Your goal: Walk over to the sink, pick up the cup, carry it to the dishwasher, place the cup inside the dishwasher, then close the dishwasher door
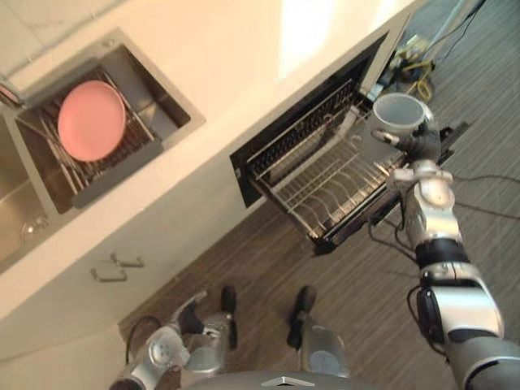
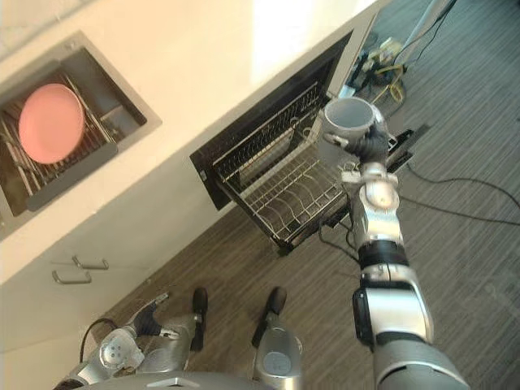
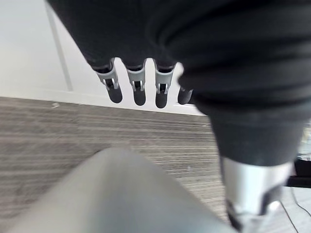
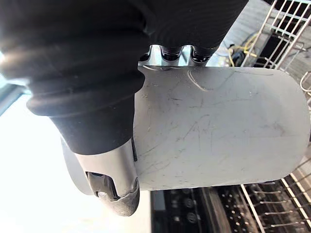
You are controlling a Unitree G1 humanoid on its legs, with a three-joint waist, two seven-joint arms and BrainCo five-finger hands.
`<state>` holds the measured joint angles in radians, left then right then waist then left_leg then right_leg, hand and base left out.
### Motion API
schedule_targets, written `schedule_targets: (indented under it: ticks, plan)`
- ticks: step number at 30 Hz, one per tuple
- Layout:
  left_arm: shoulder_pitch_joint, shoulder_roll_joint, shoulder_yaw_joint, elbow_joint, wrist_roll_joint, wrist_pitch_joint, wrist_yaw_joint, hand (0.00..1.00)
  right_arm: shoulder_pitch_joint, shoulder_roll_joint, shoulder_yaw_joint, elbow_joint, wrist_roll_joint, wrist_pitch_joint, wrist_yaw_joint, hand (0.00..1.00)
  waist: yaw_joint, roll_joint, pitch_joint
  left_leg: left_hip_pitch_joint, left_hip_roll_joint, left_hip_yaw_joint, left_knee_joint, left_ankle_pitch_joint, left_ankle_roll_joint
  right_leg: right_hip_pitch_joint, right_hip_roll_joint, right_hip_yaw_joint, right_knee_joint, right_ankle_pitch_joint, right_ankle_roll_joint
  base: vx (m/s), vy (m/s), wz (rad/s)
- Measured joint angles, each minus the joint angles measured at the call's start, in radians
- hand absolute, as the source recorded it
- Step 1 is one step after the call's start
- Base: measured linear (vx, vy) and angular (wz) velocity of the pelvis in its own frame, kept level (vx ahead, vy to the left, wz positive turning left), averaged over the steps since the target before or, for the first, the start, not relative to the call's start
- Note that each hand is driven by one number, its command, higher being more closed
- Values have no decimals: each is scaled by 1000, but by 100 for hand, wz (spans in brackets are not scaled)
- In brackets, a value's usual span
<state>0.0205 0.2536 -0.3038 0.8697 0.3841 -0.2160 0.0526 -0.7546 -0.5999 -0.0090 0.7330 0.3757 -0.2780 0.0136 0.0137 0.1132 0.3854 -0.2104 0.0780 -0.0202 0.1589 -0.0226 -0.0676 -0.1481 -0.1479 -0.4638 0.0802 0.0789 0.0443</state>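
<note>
1. The right hand [image 1: 418,145] has its fingers [image 4: 170,52] curled over one side of the cup [image 4: 218,131]. The thumb [image 4: 116,189] bears on the other side, so the grip is clamped round the cup's wall.
2. The cup is held in the air over the outer end of the dishwasher's pulled-out wire rack [image 1: 325,187]. It touches none of the wires, and the right arm is stretched well forward to reach there.
3. The cup stands about upright in the grip. Its open mouth faces up toward the head camera, its base points down at the rack, and its long axis runs near vertical.
4. The left hand [image 3: 137,87] hangs low by the robot's side, fingers straight and slightly apart, holding nothing.
5. Carrying looks finished, and the step in hand is placing the cup inside the dishwasher [image 1: 268,158].
6. I judge the next move calls for lowering the cup between the rack's rows of tines, and perhaps tipping it mouth-down so that it seats. Only then should the fingers let go.
7. The door [image 2: 413,136] lies open beneath the rack. The rack probably has to slide in before the door can be swung shut.
8. The sink [image 1: 24,203] is well apart, off to the left along the counter [image 1: 227,65]. A pink plate [image 1: 91,120] rests in a rack inside the sink.
</note>
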Motion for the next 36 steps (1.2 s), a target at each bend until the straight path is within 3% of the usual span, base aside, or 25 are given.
schedule_targets:
  ticks: [1,2,5,13,17,23,25,26,31,36]
  plan:
    - [-11,-1,19,17,-15,27,6,0,-14,-4,14,0,0,0,2,100,5,-5,13,-7,1,0,1,2,-1,-12,2,3,8,-2,-4,-90,-18,-1]
    - [-44,-2,73,53,-81,112,41,0,-47,-3,43,0,0,12,2,100,23,-26,29,-58,6,-5,12,9,-5,-68,4,9,40,-12,-13,-86,-23,4]
    - [-81,-1,115,69,-152,167,79,0,-74,3,44,40,0,37,4,100,54,-50,47,-136,8,-33,50,12,-9,-138,1,20,95,-37,-20,-37,-14,20]
    - [-87,-53,195,91,-256,229,99,0,-115,72,49,117,2,102,1,100,131,-74,65,-252,9,-64,137,12,-13,-240,-16,51,223,-101,-21,-20,24,25]
    - [-87,-88,230,104,-317,265,153,0,-114,104,78,153,6,133,-11,100,143,-82,71,-286,5,-66,139,19,-7,-278,-34,45,263,-119,-23,-95,19,12]
    - [-106,-116,278,104,-342,377,183,0,-117,126,54,164,11,163,-47,100,146,-99,82,-337,4,-63,134,43,-5,-340,-48,44,300,-125,-22,-50,7,5]
    - [-111,-123,295,104,-338,410,180,0,-118,122,55,166,8,200,-49,100,143,-100,83,-341,3,-63,134,46,-7,-349,-54,44,313,-126,-27,0,0,0]
    - [-114,-129,302,104,-330,420,180,0,-117,117,57,168,3,226,-49,0,143,-100,83,-343,1,-62,134,48,-10,-356,-58,44,322,-130,-29,0,0,0]
    - [-132,-132,303,102,-291,467,164,0,-118,129,84,164,-44,338,-46,0,143,-100,83,-353,3,-61,132,51,-16,-376,-63,44,351,-146,-37,9,-14,1]
    - [-134,-130,302,102,-258,500,146,0,-136,131,90,147,-119,375,-49,0,138,-100,82,-346,10,-35,135,52,-10,-375,-75,44,378,-161,-38,10,-9,5]
